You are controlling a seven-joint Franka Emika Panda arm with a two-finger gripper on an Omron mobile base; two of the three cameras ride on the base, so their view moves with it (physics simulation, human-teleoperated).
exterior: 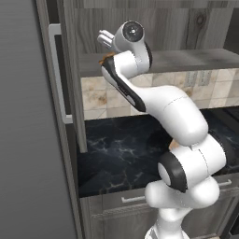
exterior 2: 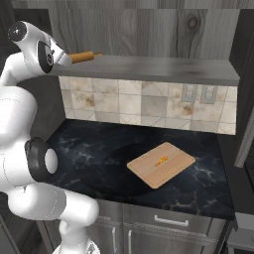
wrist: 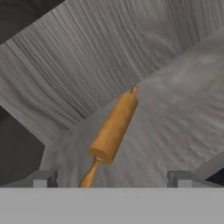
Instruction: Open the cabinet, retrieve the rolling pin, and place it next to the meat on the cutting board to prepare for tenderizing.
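Cabinet (exterior 2: 149, 30) stands open, its bare grey wood-grain floor at the height of the arm's wrist; rolling pin (wrist: 113, 129) lies flat on that floor, near the left end as the right base view has it (exterior 2: 82, 57), one knob handle pointing toward the hand, the other toward the back wall; gripper (wrist: 113, 179) sits level with the shelf, fingers spread wide apart, one tip (wrist: 43, 178) to each side of the pin's near handle; the near knob reaches down between the two tips at the bottom of the hand view, while the thick barrel lies just ahead of them; cannot tell whether either tip touches the wood, though a clear gap shows on both sides; pin runs slightly askew to the line of the fingers, far end leaning right in the hand view; from the left base view only an orange sliver of the pin (exterior: 106, 58) peeks past the wrist; down on the black marbled countertop (exterior 2: 89, 154), cutting board (exterior 2: 161, 164) lies flat, well apart from the pin, with a small orange-yellow piece (exterior 2: 161, 161) near its middle.
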